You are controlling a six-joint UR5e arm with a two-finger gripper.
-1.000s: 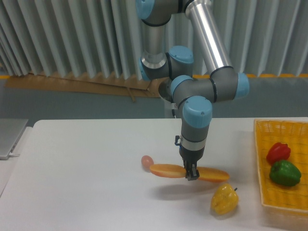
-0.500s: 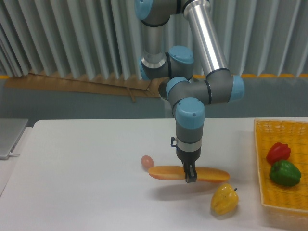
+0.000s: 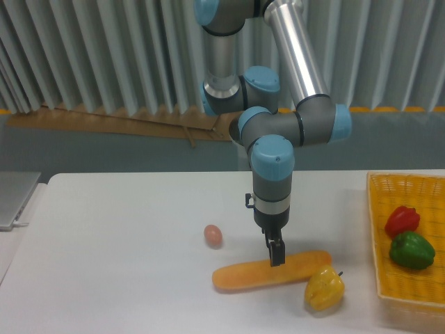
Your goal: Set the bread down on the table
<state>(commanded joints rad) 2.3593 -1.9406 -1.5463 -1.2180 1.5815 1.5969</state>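
Bread (image 3: 261, 273) lay flat on the table (image 3: 118, 264); gripper (image 3: 276, 258) fingers above it, clear of it, grip state unreadable from here.

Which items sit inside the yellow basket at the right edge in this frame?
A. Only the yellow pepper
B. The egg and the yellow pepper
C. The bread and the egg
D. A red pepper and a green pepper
D: the basket holds the red pepper and the green pepper, while the bread, egg and yellow pepper are out on the table.
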